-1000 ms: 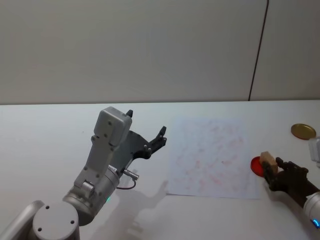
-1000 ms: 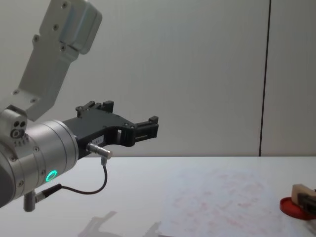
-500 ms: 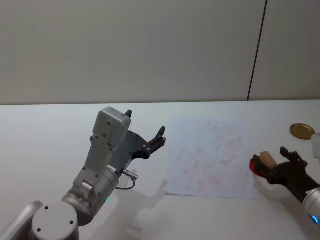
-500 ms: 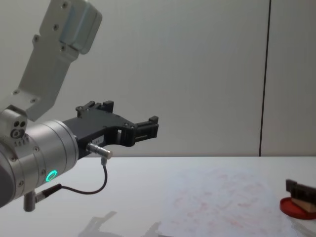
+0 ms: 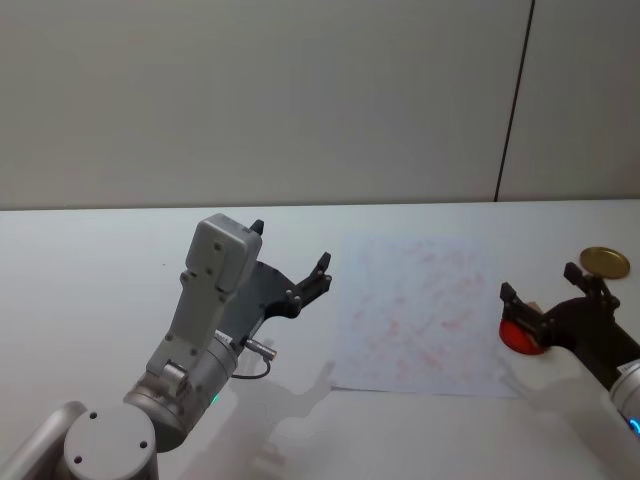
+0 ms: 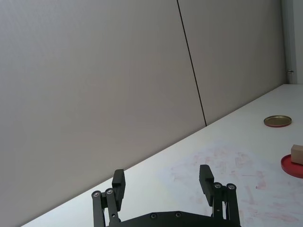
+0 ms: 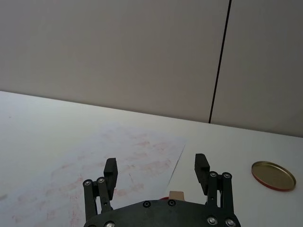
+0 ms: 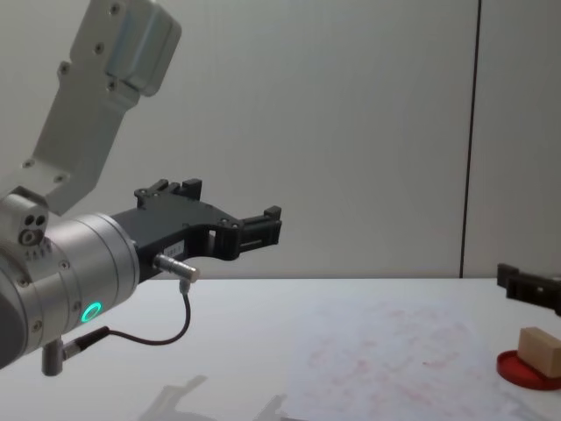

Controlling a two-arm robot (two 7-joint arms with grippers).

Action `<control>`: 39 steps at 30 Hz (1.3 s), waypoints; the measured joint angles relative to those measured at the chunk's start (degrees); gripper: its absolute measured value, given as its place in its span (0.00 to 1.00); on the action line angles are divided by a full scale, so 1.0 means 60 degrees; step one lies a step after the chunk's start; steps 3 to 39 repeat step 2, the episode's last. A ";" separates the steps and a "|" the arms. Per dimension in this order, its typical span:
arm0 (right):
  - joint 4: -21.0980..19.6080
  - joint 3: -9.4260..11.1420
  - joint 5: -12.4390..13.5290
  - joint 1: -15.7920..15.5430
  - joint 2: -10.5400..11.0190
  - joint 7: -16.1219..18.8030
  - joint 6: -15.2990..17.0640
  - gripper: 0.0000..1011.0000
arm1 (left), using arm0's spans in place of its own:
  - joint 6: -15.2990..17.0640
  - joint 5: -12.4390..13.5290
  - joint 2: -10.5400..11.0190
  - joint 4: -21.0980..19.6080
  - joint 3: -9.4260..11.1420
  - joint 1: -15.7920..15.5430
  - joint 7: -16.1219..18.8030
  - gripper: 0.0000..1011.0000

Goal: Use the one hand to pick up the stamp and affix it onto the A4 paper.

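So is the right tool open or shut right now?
Open: the right tool has its fingers spread wide, above the stamp resting on the ink pad.

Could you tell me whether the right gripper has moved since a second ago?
Yes. The right gripper has opened and risen off the stamp, which now sits free on the red ink pad; in the chest view it hangs above them.

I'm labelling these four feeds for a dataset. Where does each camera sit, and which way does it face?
Head view: high, looking down at the A4 paper; left gripper raised, right gripper over the ink pad.
Chest view: low, looking across the table; left arm large, stamp on the pad.
Left wrist view: past open fingers toward the wall.
Right wrist view: past open fingers, paper beyond.
Both wrist views share the brass lid.
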 joint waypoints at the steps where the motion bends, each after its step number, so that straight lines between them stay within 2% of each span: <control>1: -0.0032 0.0001 0.0005 -0.0010 0.0003 0.0001 -0.0007 0.99 | 0.0000 0.0000 0.0000 0.0000 0.0000 0.0000 0.0000 0.98; 39: -0.0068 0.0002 0.0010 -0.0022 0.0006 0.0000 -0.0017 0.99 | 0.0000 0.0000 0.0000 0.0000 0.0000 0.0000 0.0000 0.98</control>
